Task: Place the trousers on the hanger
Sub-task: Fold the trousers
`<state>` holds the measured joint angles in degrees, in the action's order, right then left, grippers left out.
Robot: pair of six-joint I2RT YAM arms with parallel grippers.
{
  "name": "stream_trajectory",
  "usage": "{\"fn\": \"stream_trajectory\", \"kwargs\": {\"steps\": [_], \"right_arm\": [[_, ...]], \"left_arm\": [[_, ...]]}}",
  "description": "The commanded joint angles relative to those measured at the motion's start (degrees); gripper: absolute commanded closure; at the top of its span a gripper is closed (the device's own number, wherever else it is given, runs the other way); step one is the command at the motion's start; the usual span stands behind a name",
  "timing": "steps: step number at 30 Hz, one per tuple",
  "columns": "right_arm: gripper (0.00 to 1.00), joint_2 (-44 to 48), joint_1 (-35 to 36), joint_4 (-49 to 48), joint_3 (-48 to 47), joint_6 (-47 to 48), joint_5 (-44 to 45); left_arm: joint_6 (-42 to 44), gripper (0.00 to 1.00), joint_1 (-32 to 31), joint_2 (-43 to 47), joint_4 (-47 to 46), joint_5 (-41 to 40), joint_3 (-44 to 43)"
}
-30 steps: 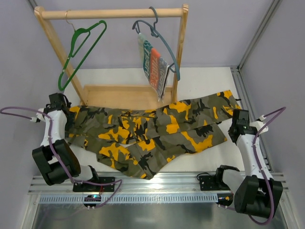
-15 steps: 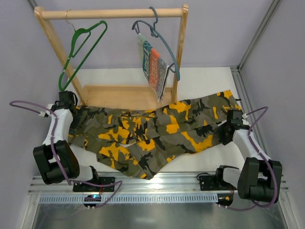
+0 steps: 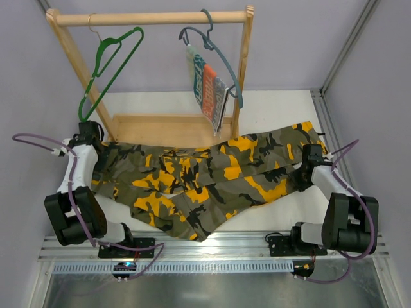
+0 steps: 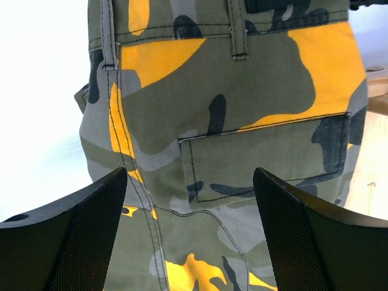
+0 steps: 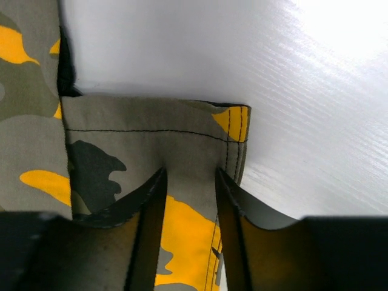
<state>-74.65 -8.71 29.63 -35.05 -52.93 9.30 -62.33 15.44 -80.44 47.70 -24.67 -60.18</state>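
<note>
The camouflage trousers [image 3: 205, 179] lie spread flat across the table, waist at the left and legs to the right. The green hanger [image 3: 109, 70] hangs tilted from the wooden rail at the back left. My left gripper [image 3: 93, 142] hovers over the waist end. In the left wrist view it [image 4: 189, 173] stands wide open above the back pocket [image 4: 260, 157], touching nothing. My right gripper [image 3: 304, 173] is down on a leg cuff. In the right wrist view it [image 5: 190, 173] is partly open, its fingertips [image 5: 159, 182] resting on the cuff fabric [image 5: 151, 133] with a strip of cloth between them.
A wooden rack [image 3: 151, 18] stands at the back on its base board [image 3: 167, 128]. A grey-blue hanger [image 3: 221, 58] on it carries a striped cloth [image 3: 209, 90]. White table [image 3: 276, 106] shows behind the legs and right of the cuff [image 5: 315, 121].
My right gripper has swung in from the right onto the leg cuff and gone from shut to partly open. My left gripper has shifted slightly up towards the waist.
</note>
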Motion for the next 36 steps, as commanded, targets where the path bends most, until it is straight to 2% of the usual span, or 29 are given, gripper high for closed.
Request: {"fn": "stream_trajectory", "kwargs": {"steps": [1, 3, 7, 12, 19, 31, 34, 36], "right_arm": [[0.62, -3.5, -0.1, 2.6, 1.7, -1.7, 8.8], [0.67, -3.6, -0.1, 5.2, 0.9, -2.1, 10.8], [0.69, -3.0, -0.2, 7.5, 0.6, -3.0, 12.0], [0.56, -0.5, -0.3, 9.1, -2.6, 0.5, 11.0], [0.51, -1.7, -0.5, 12.4, -4.7, 2.4, 11.4], [0.49, -2.6, -1.5, 2.2, 1.7, 1.3, 9.3], [0.54, -3.1, -1.5, 1.1, 2.4, 0.3, 9.7], [0.7, -3.4, -1.5, 1.7, 2.2, -0.3, 10.3]], "left_arm": [[0.8, 0.15, 0.4, -0.3, 0.9, -2.3, -2.9], [0.8, 0.15, 0.7, -0.2, 1.3, -2.7, -3.1], [0.7, 0.15, 1.7, -0.4, 1.2, -2.5, -3.3], [2.0, 0.15, 2.1, -1.5, 1.8, -2.1, -4.2], [2.1, 0.15, 2.3, -1.1, 1.3, -1.4, -4.1], [1.9, 0.15, 2.4, -0.3, 1.8, -1.1, -4.0], [1.8, 0.15, 2.4, -0.3, 1.6, -1.2, -3.6], [1.7, 0.15, 2.4, -0.4, 1.3, -1.0, -3.6]]}}
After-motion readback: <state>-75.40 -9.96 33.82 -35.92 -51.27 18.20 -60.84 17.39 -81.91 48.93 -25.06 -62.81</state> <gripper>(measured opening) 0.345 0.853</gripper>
